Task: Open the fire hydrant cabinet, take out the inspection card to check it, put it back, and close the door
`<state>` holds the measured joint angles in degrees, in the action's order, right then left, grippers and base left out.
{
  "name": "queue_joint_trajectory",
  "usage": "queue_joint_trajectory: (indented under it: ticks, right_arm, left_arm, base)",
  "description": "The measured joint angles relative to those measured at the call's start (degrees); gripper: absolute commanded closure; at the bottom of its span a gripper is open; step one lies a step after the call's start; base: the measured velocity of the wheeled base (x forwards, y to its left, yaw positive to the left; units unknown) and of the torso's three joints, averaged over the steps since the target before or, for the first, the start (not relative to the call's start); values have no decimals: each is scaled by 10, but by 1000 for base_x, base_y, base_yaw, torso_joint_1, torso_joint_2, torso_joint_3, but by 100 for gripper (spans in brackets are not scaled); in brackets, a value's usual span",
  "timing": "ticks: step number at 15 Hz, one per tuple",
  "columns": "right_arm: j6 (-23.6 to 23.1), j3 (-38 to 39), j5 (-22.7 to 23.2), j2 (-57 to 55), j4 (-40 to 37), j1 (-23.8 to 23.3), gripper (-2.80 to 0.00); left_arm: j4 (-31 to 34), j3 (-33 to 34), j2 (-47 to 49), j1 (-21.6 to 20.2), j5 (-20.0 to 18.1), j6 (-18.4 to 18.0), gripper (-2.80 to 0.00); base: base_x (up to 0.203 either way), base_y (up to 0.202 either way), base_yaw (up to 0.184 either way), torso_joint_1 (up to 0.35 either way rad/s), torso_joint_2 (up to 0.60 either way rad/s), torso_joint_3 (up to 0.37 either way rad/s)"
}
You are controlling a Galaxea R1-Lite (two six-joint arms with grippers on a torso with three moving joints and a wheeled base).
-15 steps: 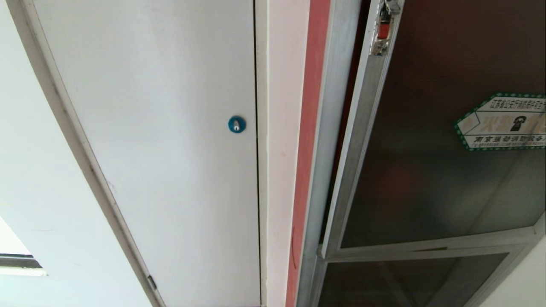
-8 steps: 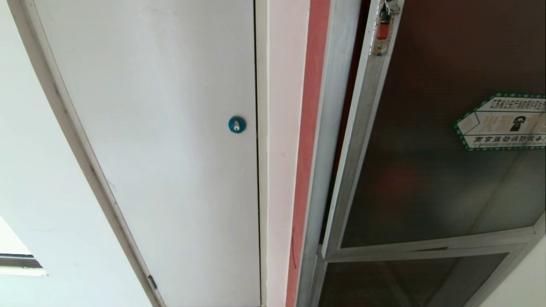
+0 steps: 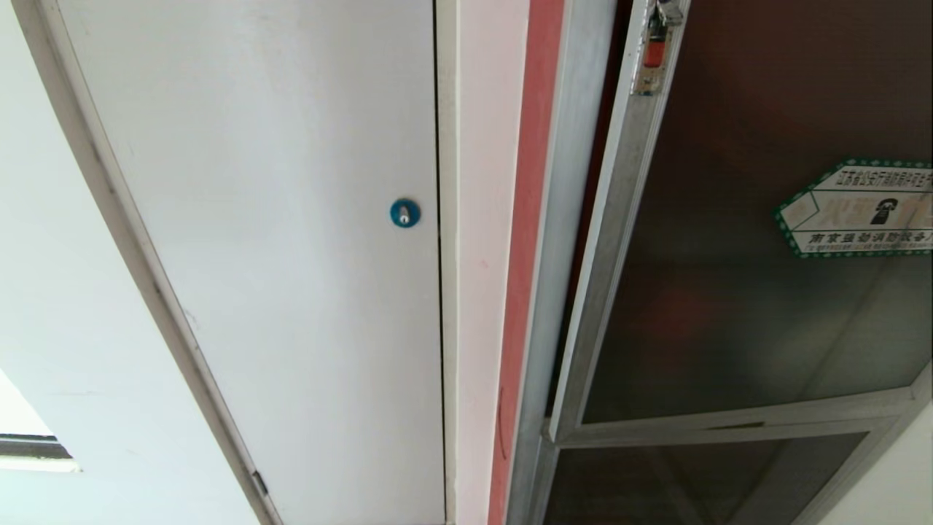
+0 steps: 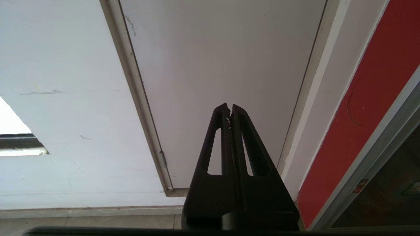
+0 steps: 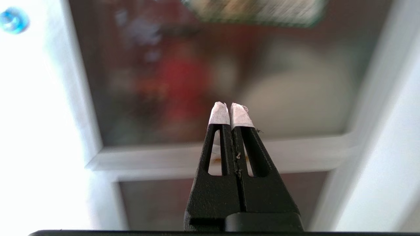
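Fingers of the right end effector (image 5: 230, 109) are pressed together with nothing between them, their white-wrapped tips pointing straight at the door (image 5: 213, 82) of the fire hydrant cabinet (image 5: 78, 108), apart from the glass. Ahead of those tips the tinted pane shows blurred red and whitish shapes behind it, and beyond the tips, at the far edge of the pane, is the green-bordered sticker (image 5: 259, 11). Below the tips runs the silver rail (image 5: 229, 157) that divides this door from a smaller glass panel (image 5: 157, 203). The inspection card cannot be made out in any view.

The left end effector (image 4: 229, 108) is likewise shut and empty, its dark bare fingers aimed at the lower part of the white door (image 4: 213, 65), with the red strip (image 4: 361, 108) of the cabinet surround off to the side, well apart from it.

Only the head view, where neither arm appears, shows the small red latch (image 3: 654, 51) on the door's silver frame and a narrow dark gap between that frame and the cabinet (image 3: 561, 240) jamb. It also shows the blue round lock (image 3: 404, 213) on the white door (image 3: 277, 219) and the sticker (image 3: 856, 208) in sharp print.
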<state>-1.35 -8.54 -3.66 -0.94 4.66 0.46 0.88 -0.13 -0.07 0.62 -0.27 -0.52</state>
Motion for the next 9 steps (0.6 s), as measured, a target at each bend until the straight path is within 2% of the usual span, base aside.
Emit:
queue_joint_trajectory:
  ticks: [2, 4, 9]
  right_arm:
    - [8, 43, 25, 6, 1, 0, 0]
    - [-5, 72, 29, 9, -3, 1, 0]
    - [4, 84, 30, 9, -43, 0, 0]
  left_arm:
    - [0, 0, 0, 0, 0, 1, 0]
    - [0, 0, 0, 0, 0, 0, 0]
    - [0, 0, 0, 0, 0, 0, 0]
  base:
    - [0, 0, 0, 0, 0, 0]
    - [0, 0, 0, 0, 0, 0]
    - [0, 0, 0, 0, 0, 0]
